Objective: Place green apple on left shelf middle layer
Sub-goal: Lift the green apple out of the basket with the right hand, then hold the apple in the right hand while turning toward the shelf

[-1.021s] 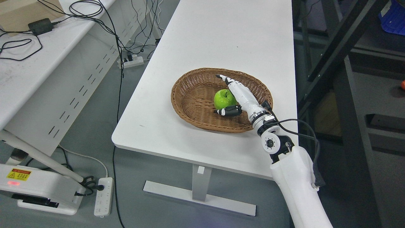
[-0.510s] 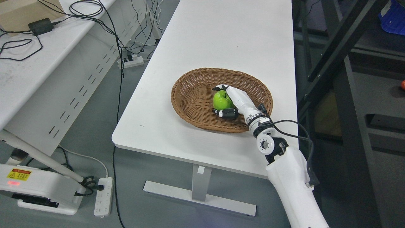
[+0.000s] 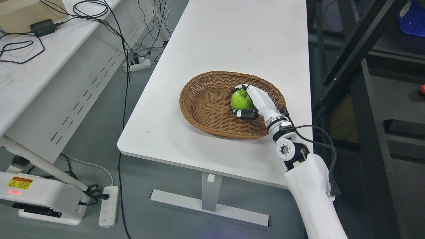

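Observation:
A green apple point(image 3: 239, 100) sits in my right hand point(image 3: 245, 101) over the brown wicker basket point(image 3: 206, 99) on the white table point(image 3: 225, 39). My right arm comes in from the lower right. Its fingers point(image 3: 239, 88) curl over the top of the apple and the dark thumb point(image 3: 245, 114) presses under it. The apple looks slightly raised over the basket's right half. The left arm is out of view. A dark shelf frame point(image 3: 362, 49) stands at the right edge of the picture.
A second white desk point(image 3: 40, 66) with cables and a black adapter stands at the left. Power strips lie on the grey floor point(image 3: 109, 205). A white machine base with a warning label point(image 3: 36, 196) sits at lower left.
My right hand's fingers went from stretched out beside the apple to curled around it. The hand and apple have since moved a little up and to the right within the basket.

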Tool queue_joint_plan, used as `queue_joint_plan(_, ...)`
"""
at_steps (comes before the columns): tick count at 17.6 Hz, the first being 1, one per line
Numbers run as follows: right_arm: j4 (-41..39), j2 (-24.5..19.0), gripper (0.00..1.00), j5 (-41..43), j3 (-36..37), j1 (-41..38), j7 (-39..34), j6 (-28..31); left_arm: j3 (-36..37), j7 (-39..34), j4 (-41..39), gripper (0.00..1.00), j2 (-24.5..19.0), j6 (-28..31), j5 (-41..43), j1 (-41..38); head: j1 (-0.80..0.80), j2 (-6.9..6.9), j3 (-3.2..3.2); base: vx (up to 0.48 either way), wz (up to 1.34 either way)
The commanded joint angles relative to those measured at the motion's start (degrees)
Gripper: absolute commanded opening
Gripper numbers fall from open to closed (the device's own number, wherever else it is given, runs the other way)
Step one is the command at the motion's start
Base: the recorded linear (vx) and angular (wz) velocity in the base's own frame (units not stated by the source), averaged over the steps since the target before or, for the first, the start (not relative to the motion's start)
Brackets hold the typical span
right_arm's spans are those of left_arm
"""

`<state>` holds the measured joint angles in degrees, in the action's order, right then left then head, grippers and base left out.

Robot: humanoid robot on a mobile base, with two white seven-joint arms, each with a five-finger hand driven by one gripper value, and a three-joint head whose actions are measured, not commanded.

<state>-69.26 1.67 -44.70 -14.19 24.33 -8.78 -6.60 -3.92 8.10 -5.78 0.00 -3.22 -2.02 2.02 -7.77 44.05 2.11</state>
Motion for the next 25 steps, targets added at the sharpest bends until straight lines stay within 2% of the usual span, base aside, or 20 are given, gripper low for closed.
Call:
queue_joint_plan(1, -16.06, 4.83, 0.0, 1.71, 7.15, -5.86, 0.51, 1.07, -0.03, -0.01, -0.02, 1.0, -1.0, -0.03, 0.0, 0.0, 0.0, 0.0, 0.0, 0.0, 0.0)
queue_joint_plan(2, -17.13, 5.7, 0.0, 2.76, 8.11, -7.87, 2.26, 0.98, -0.03, -0.01, -0.02, 1.0, -1.0, -0.03, 0.0, 0.0, 0.0, 0.0, 0.0, 0.0, 0.0)
queue_joint_plan(5, -21.16, 5.98, 0.0, 4.18, 9.18, -13.06, 13.76, 0.72, -0.03, -0.01, -0.02, 1.0, -1.0, -0.03, 0.0, 0.0, 0.0, 0.0, 0.0, 0.0, 0.0)
queue_joint_plan(7, -24.94, 5.98, 0.0, 4.27, 9.18, -17.19, 16.68, 0.63, 0.14, -0.01, -0.02, 1.0, -1.0, -0.03, 0.0, 0.0, 0.0, 0.0, 0.0, 0.0, 0.0)
queue_joint_plan(11, -29.53, 5.54, 0.0, 5.67, 9.27, -22.91, 17.04, 0.28, -0.03, -0.01, -0.02, 1.0, -1.0, -0.03, 0.0, 0.0, 0.0, 0.0, 0.0, 0.0, 0.0)
queue_joint_plan(15, -29.44, 5.27, 0.0, 6.38, 10.67, -24.41, 17.3, -2.62, -0.03, -0.01, -0.02, 1.0, -1.0, -0.03, 0.0, 0.0, 0.0, 0.0, 0.0, -0.018, -0.01)
queue_joint_plan(25, -29.18, 5.1, 0.0, 6.64, 10.15, -26.52, 17.22, -2.62, -0.03, -0.01, -0.02, 1.0, -1.0, -0.03, 0.0, 0.0, 0.0, 0.0, 0.0, -0.15, -0.06)
